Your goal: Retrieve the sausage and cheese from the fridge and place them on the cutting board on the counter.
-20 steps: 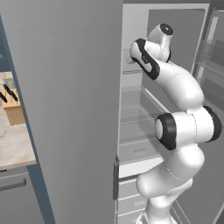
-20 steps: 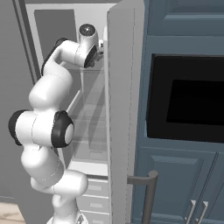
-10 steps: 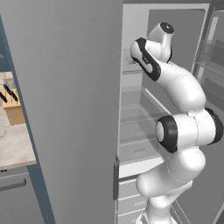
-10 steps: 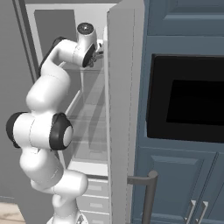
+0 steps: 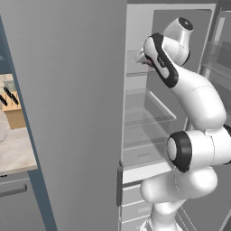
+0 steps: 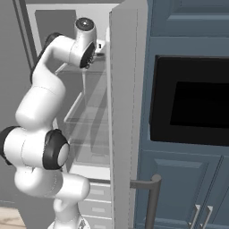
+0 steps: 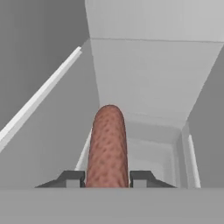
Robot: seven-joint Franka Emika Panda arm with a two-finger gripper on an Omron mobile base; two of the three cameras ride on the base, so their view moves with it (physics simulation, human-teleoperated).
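Looking along the hand camera, I see the two small dark fingers (image 7: 107,178) closed on the short reddish-brown sausage (image 7: 107,146) with rounded ends and a pebbled skin; one fingertip (image 7: 72,178) presses its left flank and the other its right, and the sausage runs straight out ahead from between them, its rounded far end pointing into the pale interior of the tall light-grey two-door fridge (image 7: 153,74). Ahead of the fingers and past the sausage tip I make out the fridge's back wall and a pale recessed shelf; to the left of the fingers a long white edge runs diagonally, and I cannot tell whether it is a shelf lip or a door rail. From the left base camera, my white arm with dark joints reaches up into the open fridge (image 5: 67,90), and the hand sits at the level of an upper clear glass shelf (image 5: 135,72), where a small bit of reddish-brown shows at the fingers (image 5: 145,59). From the right base camera I see the hand (image 6: 99,47) tucked just behind the edge of the open grey fridge door (image 6: 125,112), level with the upper glass shelves. Far off to the left of the fingers, beyond the fridge's side, the beige marbled stone table (image 5: 16,149) carries a tan wooden knife block (image 5: 12,108).
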